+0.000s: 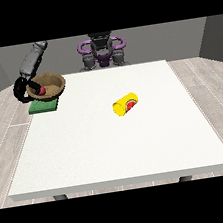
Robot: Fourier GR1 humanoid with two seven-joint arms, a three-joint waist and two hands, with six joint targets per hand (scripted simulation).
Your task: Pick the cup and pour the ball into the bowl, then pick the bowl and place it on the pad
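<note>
Bowl [50, 84] wood-look; cup [125, 104] glossy yellow; table [119, 148] matt white.

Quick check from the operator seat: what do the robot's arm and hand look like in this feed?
One arm shows, at the view's left: a boxy grey forearm ending in a black hand with slender dark fingers. The torso behind the white table is dark grey with purple looped shoulder parts.

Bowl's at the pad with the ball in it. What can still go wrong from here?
1. The bowl overhangs the green pad rather than sitting centred; on release it may tip or slide off.
2. The hand at the view's left is at the bowl's rim; pulling away may drag the bowl or shake the red ball out.
3. The yellow cup lies on its side on the table and may roll.
</note>
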